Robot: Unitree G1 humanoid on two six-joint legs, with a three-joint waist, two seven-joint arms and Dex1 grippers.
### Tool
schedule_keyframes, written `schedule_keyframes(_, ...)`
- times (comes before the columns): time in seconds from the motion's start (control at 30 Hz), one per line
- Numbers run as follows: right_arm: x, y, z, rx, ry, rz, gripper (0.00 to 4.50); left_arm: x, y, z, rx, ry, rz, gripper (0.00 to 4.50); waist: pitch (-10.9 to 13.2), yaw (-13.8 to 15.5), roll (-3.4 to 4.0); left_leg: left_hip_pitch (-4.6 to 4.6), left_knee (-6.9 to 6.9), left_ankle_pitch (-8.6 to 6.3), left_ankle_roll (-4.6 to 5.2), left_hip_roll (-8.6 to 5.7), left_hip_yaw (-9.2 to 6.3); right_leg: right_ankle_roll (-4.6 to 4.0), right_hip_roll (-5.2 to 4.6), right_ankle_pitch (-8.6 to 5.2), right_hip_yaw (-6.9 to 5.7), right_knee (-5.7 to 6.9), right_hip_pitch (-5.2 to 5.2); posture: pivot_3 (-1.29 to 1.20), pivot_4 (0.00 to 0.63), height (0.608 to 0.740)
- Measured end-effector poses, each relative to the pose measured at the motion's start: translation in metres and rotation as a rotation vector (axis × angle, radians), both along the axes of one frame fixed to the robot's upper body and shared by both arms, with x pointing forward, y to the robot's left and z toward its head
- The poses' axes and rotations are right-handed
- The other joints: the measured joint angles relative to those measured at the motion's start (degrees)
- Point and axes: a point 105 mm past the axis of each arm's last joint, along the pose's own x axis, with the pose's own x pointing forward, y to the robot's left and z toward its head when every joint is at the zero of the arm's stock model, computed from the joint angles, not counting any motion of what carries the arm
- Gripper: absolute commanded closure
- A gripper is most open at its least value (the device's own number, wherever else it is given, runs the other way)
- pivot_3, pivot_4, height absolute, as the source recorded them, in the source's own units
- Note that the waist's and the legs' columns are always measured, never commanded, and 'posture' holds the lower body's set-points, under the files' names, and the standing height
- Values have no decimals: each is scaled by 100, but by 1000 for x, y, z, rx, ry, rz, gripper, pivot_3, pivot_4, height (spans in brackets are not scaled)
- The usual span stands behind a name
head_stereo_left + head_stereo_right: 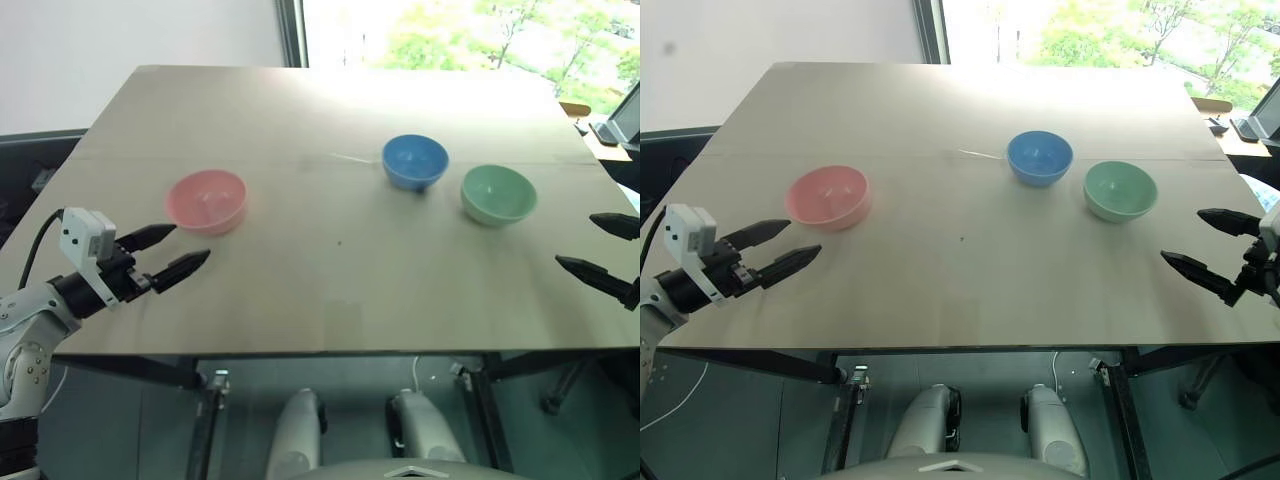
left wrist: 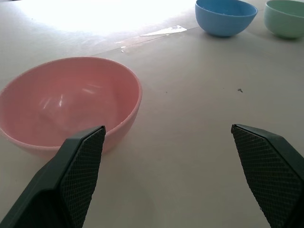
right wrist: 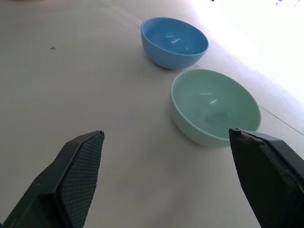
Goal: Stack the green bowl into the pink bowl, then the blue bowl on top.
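On the matte table (image 1: pixel 330 310) | smooth round pink bowl (image 1: pixel 206 200), blue bowl (image 1: pixel 414 161), green bowl (image 1: pixel 497 193) (unstacked) | left claw (image 1: pixel 178 251), right claw (image 1: pixel 1200 245) wide.

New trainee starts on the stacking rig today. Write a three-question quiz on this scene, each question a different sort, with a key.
1. True or false: the green bowl already sits inside the pink bowl.
2. Which bowl stands nearest the left gripper? A) blue B) pink C) green
3. Fill in: on the table, the blue bowl stands between the pink bowl and the ____ bowl.

Key
1. False: all three bowls stand apart, each empty.
2. B. The right gripper, open like the left, is by the green bowl.
3. green
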Motion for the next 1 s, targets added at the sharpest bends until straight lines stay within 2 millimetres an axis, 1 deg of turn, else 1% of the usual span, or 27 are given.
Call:
schedule_keyframes(0.2, 0, 0, 0, 0, 0, 0, 50, 0, 0, 0, 2, 1, -1, 0, 0, 0, 0, 0, 0, 0, 0, 0, 0, 0, 0, 0, 0, 0, 0, 0, 150, 740)
schedule_keyframes(0.23, 1, 0, -1, 5, -2, -1, 50, 0, -5, 2, -1, -4, -16, 0, 0, 0, 0, 0, 0, 0, 0, 0, 0, 0, 0, 0, 0, 0, 0, 0, 150, 740)
schedule_keyframes(0.27, 3, 4, -1, 12, -8, 9, 50, 3, -16, 11, -8, -41, -53, 0, 0, 7, 0, -2, 1, 0, 0, 0, 0, 3, 0, 2, 0, 0, 0, 0, 150, 740)
schedule_keyframes(0.3, 4, 4, -1, 12, -8, 9, 50, 3, -17, 10, -12, -41, -56, 0, 0, 9, 0, -2, 1, 0, 0, 0, 0, 14, 0, 8, 0, 0, 0, 0, 150, 740)
schedule_keyframes(0.43, 4, 5, -2, 14, -7, 10, 50, 2, -22, 9, -26, -41, -65, 0, 0, 10, 0, -2, 1, 0, 0, 0, -1, 16, 0, 9, 0, 0, 0, 0, 150, 740)
schedule_keyframes(0.53, 6, 8, -3, 22, -11, 15, 50, 7, -24, 11, -15, -55, -36, 0, 0, 15, 0, -1, 2, 0, 0, 0, -1, 15, 1, 9, 0, 0, 0, 0, 150, 740)
schedule_keyframes(0.6, 9, 17, 2, 38, -38, 43, 50, 14, -34, 12, 61, -70, -3, 0, 0, 27, 0, -1, 3, 0, 0, -1, -1, 17, 1, 10, 1, 0, 1, 0, 150, 740)
schedule_keyframes(0.67, 11, 23, 3, 48, -47, 57, 50, 16, -37, 13, 86, -67, 11, 0, 0, 28, -1, -2, 3, 0, 0, -1, -1, 18, 1, 11, 2, 0, 1, 0, 150, 740)
schedule_keyframes(0.73, 13, 33, 4, 71, -65, 88, 50, 19, -42, 13, 113, -49, 35, 0, 0, 29, -1, -3, 2, 0, 0, -1, -2, 18, 3, 11, 2, 0, 0, 0, 150, 740)
schedule_keyframes(0.77, 14, 44, 3, 95, -72, 119, 50, 23, -45, 15, 137, -41, 48, 0, -1, 34, -4, -4, 2, 0, 0, 1, -11, 18, 7, 11, -1, 0, 0, 0, 150, 740)
schedule_keyframes(0.8, 15, 65, -4, 128, -60, 185, 50, 28, -50, 26, 201, -63, 52, 0, 0, 59, -3, -6, 2, 0, 0, 0, -12, 18, 8, 11, -2, 2, -2, 0, 150, 740)
schedule_keyframes(0.83, 16, 73, -6, 146, -61, 206, 50, 31, -51, 29, 247, -71, 51, 0, 0, 65, -2, -7, 2, 0, 0, -1, -11, 18, 7, 11, -2, 3, -3, 0, 150, 740)
schedule_keyframes(0.87, 19, 90, -7, 179, -75, 247, 50, 36, -55, 34, 330, -83, 41, 0, 0, 70, -3, -5, 2, 0, 0, -1, -10, 18, 7, 11, -1, 3, -3, 0, 150, 740)
schedule_keyframes(0.9, 19, 97, -7, 187, -78, 269, 50, 38, -57, 36, 355, -92, 37, 0, 1, 72, 1, -6, 2, 0, 0, -3, -5, 18, 5, 11, 2, 2, -5, 0, 150, 740)
schedule_keyframes(0.93, 21, 110, -9, 206, -80, 300, 50, 41, -58, 37, 409, -99, 39, 0, 1, 70, -1, -6, 2, 0, 0, -3, -4, 18, 5, 11, 3, 3, -5, 0, 150, 740)
schedule_keyframes(1.0, 23, 127, -11, 228, -82, 344, 50, 47, -59, 36, 474, -96, 50, 0, 2, 70, -1, -10, 2, 0, 0, -3, -3, 18, 6, 11, 3, 3, -11, 0, 150, 740)
